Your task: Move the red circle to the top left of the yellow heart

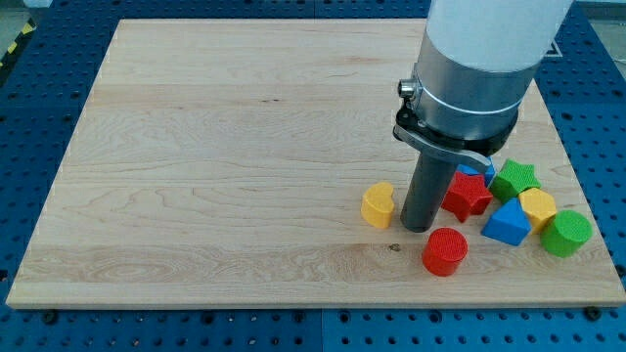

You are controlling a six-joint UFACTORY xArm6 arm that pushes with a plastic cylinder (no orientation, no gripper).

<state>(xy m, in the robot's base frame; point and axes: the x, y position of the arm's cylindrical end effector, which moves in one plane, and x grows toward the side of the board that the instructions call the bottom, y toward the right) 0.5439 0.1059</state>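
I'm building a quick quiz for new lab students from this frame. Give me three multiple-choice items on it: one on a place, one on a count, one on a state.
1. Where is the red circle relative to the yellow heart?
A. Toward the view's top left of it
B. Toward the view's bottom right of it
C. Stacked on it

2. How many green blocks show?
A. None
B. Two
C. Four

3. What is my tip doing?
A. Standing on the board between the yellow heart and the red star
B. Resting on top of the blue block
C. Off the board at the view's left

Answers: 1 B, the circle lies lower and further right than the heart. 2 B, a green star and a green round block. 3 A, the rod's end meets the wood in the gap between those two.
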